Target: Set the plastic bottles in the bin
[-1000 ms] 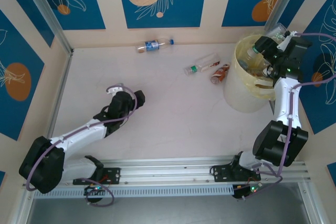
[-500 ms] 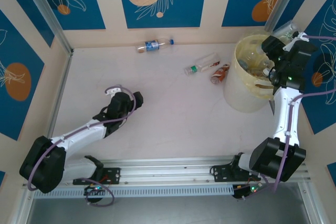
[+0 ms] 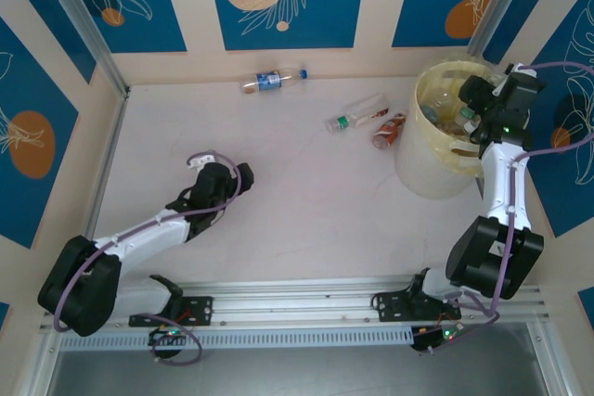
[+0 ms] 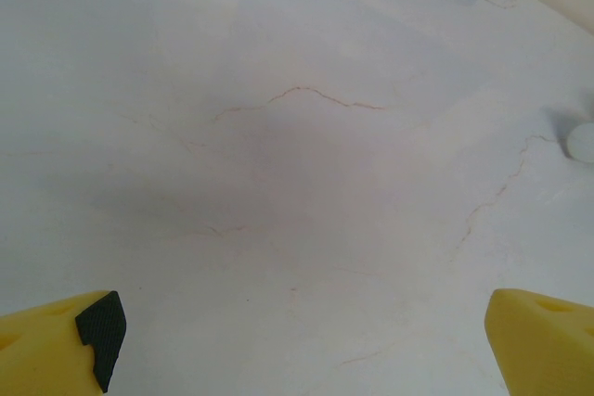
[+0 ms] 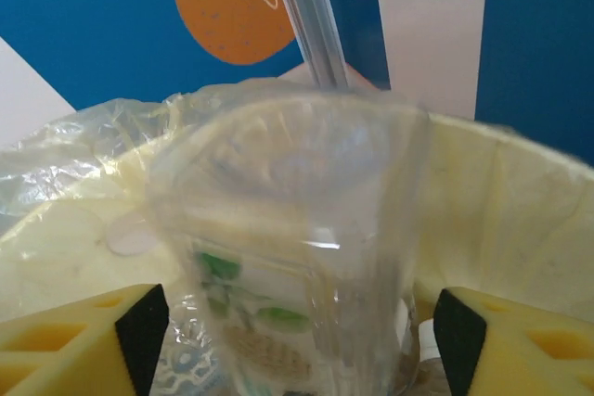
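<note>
Right gripper (image 5: 302, 317) releases one clear bottle (image 5: 288, 229) over the bin (image 5: 520, 201); left gripper (image 4: 297, 340) gapes empty; three bottles (image 3: 271, 80) (image 3: 355, 114) (image 3: 389, 129) lie outside.

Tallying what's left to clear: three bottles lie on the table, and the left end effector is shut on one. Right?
No. The left end effector is open, nothing between its fingers, over bare table, as the left wrist view shows. Three bottles do lie there: a blue-labelled bottle, a green-capped bottle, a red-labelled bottle.
</note>
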`<state>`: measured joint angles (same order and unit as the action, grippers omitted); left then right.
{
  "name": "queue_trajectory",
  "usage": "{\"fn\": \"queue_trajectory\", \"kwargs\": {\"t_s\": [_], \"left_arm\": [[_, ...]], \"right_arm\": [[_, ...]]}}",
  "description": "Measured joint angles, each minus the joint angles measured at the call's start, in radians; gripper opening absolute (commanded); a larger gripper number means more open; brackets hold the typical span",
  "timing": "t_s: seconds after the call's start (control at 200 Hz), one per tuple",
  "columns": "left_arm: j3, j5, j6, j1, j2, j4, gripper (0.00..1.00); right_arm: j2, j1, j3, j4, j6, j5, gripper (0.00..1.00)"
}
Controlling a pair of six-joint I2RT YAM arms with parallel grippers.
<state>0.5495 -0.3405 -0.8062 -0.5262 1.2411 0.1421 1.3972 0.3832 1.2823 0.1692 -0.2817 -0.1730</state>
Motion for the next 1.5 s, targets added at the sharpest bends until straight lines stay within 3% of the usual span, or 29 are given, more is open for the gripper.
{"fn": "queue_trajectory", "kwargs": {"t_s": [0.29, 0.7, 0.9, 1.165, 1.5], "left_arm": [[0.0, 0.012, 0.0, 0.005, 0.021, 0.011, 1.0], [-0.002, 0.026, 0.0, 0.016, 0.031, 0.027, 1.0], [-0.002, 0.026, 0.001, 0.023, 0.035, 0.031, 1.0], [-0.002, 0.037, 0.0, 0.027, 0.051, 0.035, 1.0], [-0.002, 0.053, 0.001, 0.027, 0.064, 0.037, 1.0]], "right_arm": [[-0.089, -0.01, 0.003, 0.004, 0.04, 0.009, 1.0], [-0.002, 0.053, 0.083, 0.119, -0.101, -0.049, 1.0], [0.067, 0.029, 0.098, 0.084, -0.032, 0.095, 1.0], [0.115, -0.119, 0.115, 0.04, 0.173, 0.241, 1.0], [-0.033, -0.124, 0.145, 0.05, 0.099, 0.072, 1.0]]}}
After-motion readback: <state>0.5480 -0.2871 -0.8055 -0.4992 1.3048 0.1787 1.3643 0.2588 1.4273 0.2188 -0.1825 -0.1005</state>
